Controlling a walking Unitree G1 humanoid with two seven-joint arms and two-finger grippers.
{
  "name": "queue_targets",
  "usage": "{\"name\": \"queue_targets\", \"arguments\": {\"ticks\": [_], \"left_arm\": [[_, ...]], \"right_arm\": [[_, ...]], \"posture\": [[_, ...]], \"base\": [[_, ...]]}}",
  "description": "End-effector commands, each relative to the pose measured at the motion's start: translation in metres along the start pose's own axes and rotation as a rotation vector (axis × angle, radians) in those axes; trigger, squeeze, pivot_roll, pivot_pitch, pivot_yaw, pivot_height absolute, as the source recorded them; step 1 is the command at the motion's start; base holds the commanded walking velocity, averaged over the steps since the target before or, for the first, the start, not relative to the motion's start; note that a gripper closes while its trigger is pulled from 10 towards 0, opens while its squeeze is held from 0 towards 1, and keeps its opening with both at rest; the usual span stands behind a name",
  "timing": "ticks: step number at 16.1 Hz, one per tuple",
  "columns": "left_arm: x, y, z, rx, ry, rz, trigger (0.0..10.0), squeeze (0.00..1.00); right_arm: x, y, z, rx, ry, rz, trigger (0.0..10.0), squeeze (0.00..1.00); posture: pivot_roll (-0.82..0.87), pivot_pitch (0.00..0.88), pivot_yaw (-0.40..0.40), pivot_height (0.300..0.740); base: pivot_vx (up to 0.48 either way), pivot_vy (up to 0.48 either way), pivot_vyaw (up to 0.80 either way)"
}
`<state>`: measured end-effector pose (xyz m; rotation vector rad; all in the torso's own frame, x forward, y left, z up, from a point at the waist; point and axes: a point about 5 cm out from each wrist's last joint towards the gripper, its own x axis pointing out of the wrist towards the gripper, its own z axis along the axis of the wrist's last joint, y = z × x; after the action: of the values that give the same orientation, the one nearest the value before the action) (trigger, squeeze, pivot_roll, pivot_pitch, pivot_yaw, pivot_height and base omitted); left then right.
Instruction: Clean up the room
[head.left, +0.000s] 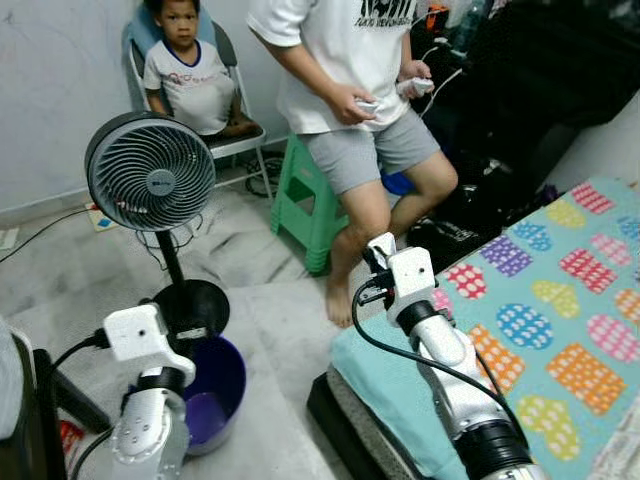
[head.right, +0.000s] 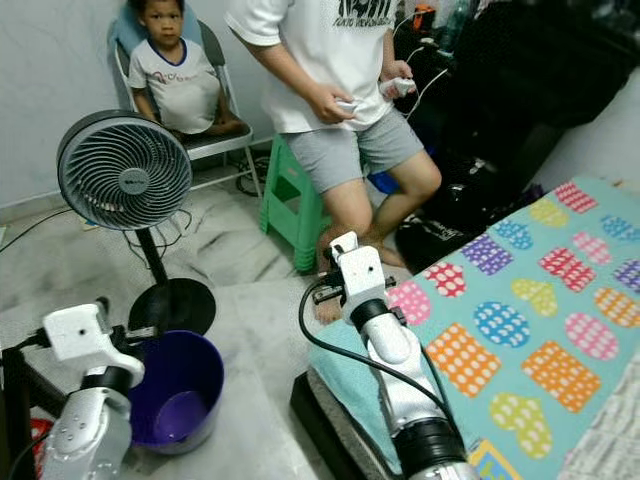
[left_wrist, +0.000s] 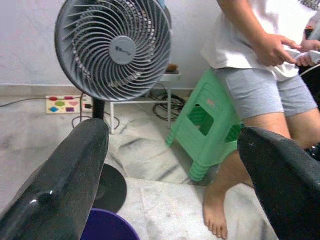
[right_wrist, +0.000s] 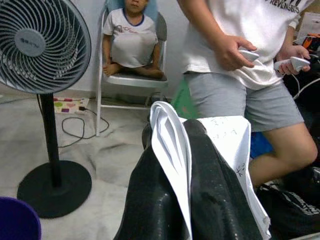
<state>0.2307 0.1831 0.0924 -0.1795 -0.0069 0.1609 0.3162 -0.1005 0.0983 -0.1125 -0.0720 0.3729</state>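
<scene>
My right gripper (right_wrist: 172, 130) is shut on a folded white sheet of paper (right_wrist: 225, 145), which sticks up between its black fingers (right_wrist: 210, 190). That arm is raised over the near corner of the bed (head.left: 560, 300), its wrist (head.left: 410, 275) close to a seated person's leg. A purple bucket (head.left: 215, 390) stands on the floor at lower left, just below and in front of my left wrist (head.left: 140, 335). My left gripper (left_wrist: 175, 135) is open, fingers wide apart with nothing between them, and the bucket's rim (left_wrist: 107, 227) lies under it.
A grey pedestal fan (head.left: 150, 172) stands just behind the bucket. A person (head.left: 350, 90) holding controllers sits on a green stool (head.left: 310, 200). A child sits on a chair (head.left: 195, 85) at the back wall. Cables and a power strip (left_wrist: 67, 104) lie on the floor.
</scene>
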Motion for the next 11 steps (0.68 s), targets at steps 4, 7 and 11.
{"name": "queue_targets", "arguments": {"ticks": [4, 7, 11], "left_arm": [[0.003, 0.0, 0.009, 0.021, -0.024, -0.004, 10.0, 0.0], [0.008, -0.004, 0.007, 0.019, -0.013, -0.038, 10.0, 0.0], [0.03, -0.02, 0.011, 0.023, -0.015, -0.135, 10.0, 0.0]], "right_arm": [[0.006, 0.008, 0.008, 0.009, -0.04, 0.026, 10.0, 0.0], [0.007, 0.004, 0.01, 0.041, -0.063, -0.038, 10.0, 0.0], [0.002, -0.002, 0.01, 0.054, -0.084, -0.112, 10.0, 0.0]], "posture": [[0.09, 0.029, -0.125, 0.74], [0.07, 0.0, -0.067, 0.74], [0.01, 0.0, 0.012, 0.74]], "base": [[0.0, 0.0, 0.0], [0.0, 0.0, 0.0], [0.0, 0.0, 0.0]]}}
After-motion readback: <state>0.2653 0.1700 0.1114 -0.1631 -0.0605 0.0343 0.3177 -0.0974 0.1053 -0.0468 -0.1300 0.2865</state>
